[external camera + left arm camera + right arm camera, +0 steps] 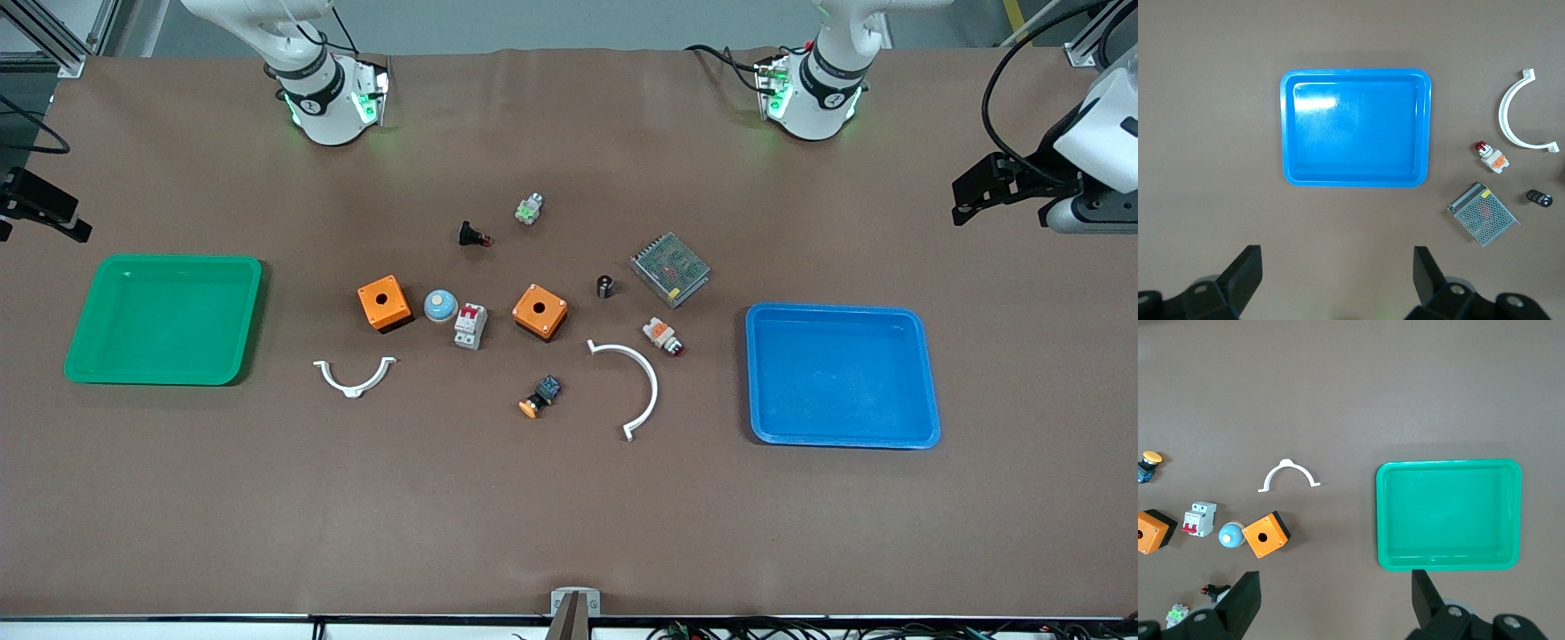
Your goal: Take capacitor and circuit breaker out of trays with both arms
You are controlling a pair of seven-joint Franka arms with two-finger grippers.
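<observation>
Blue tray (925,373) and green tray (249,320) hold nothing, left tool (1335,280) and right tool (1335,603) spread apart.

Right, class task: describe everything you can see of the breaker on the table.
The breaker is a small white-grey rectangular block, plastic by its look, with red switch levers at one end. It lies on the brown table between the blue dome button and an orange box, close beside the dome. Whether they touch cannot be told. No tool holds it.
</observation>
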